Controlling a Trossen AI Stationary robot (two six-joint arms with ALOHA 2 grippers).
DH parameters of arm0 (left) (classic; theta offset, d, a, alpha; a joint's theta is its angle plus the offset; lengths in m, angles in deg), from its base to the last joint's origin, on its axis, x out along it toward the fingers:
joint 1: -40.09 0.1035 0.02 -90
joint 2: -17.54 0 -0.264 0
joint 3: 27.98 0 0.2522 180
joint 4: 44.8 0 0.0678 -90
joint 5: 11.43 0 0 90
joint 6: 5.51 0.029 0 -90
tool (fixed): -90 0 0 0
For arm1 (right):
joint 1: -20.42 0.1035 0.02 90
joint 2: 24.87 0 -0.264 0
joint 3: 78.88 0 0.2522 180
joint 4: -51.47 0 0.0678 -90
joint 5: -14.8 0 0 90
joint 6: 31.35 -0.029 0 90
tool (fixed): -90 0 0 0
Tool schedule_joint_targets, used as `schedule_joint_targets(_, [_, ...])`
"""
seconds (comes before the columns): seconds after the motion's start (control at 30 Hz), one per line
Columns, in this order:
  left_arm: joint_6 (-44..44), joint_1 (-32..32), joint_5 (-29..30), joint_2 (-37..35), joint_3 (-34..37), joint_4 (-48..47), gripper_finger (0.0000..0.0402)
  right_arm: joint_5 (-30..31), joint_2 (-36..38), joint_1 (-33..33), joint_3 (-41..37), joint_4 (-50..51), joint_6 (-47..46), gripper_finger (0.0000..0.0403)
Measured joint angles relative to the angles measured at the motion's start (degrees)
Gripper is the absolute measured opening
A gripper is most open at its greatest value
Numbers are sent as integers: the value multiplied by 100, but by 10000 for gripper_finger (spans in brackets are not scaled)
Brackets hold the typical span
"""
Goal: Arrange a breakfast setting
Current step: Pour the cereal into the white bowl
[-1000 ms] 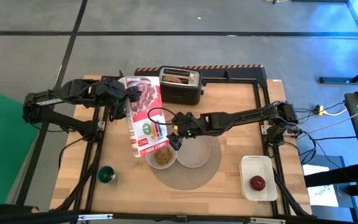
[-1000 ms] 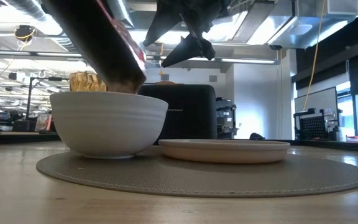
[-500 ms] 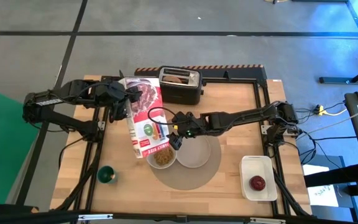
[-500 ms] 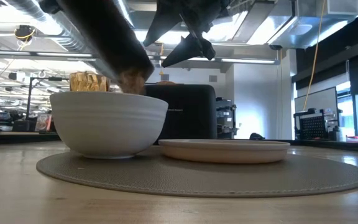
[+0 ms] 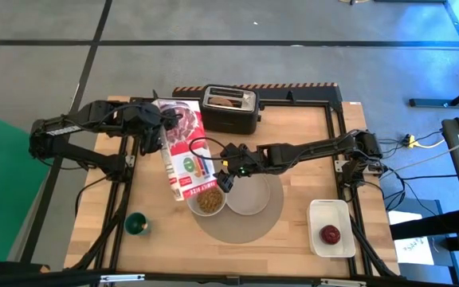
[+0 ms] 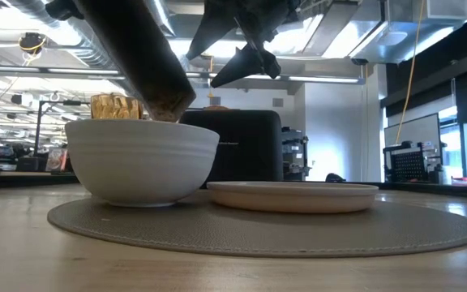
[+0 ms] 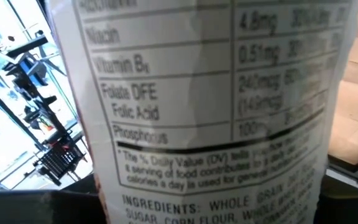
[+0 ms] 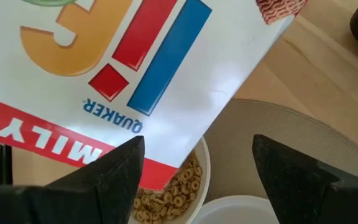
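L gripper (image 5: 156,127), upper left of centre in the high view, is clamped on the top end of a cereal box (image 5: 186,158), w/ the box tilted so its open lower end sits right over the white bowl (image 5: 207,201). The L wrist view is filled by the box's side panel (image 7: 216,106), nutrition text and ingredients list, w/ that arm's own fingers visible only at the lower left and right edges. R gripper (image 5: 226,177) hangs just above and right of the bowl, near the box's lower corner, w/ its fingers spread wide and nothing between them; in the R wrist view both dark fingers (image 8: 98,180) frame the box front and the bowl (image 8: 179,186). Bowl holds cereal rings (image 8: 173,190), brown fill seen from above too. Bowl rests on the left part of the round grey placemat (image 5: 237,227), centre-bottom of the high view; the white plate (image 5: 250,196) sits on the mat just right of it, rims very close, can't tell if touching. Low view: bowl (image 6: 140,162) at left, plate (image 6: 292,195) at right, both on the mat (image 6: 266,231), box mouth (image 6: 156,97) angled down at the bowl's rim. Black toaster (image 5: 229,110) stands at top centre w/ something brown in its slot. Red apple (image 5: 330,234) lies in the white rectangular tray (image 5: 315,217) at lower right, well apart from the mat. Small green cup (image 5: 137,225) sits lower left, off the mat.
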Motion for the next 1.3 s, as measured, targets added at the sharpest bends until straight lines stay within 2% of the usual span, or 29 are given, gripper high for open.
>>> schedule_joint_targets(0.3, [-70, 176, -120, 0, 0, 3, 252, 86, 29, 2, 2, 8, -78, 289])
schedule_joint_targets(0.57, [-192, 296, -225, -9, 0, -2, 252, 560, 474, 26, 11, 139, 147, 289])
schedule_joint_targets(0.8, [-299, 306, -255, -9, 0, -23, 252, 777, 527, 470, 9, 668, 679, 289])
schedule_joint_targets(0.93, [-306, 306, -256, -9, 0, -70, 252, 1332, 527, 931, 9, 1435, 683, 289])
schedule_joint_targets(1.07, [-326, 306, -330, -9, 0, -72, 252, 1970, 527, 1229, 7, 1887, 85, 289])
schedule_joint_targets(1.17, [-424, 306, -409, -9, 0, -72, 252, 1839, 534, 1242, -233, 1545, -434, 289])
schedule_joint_targets(1.3, [-485, 337, -540, -9, 0, -67, 252, 1296, 525, 1208, -897, 264, -1099, 278])
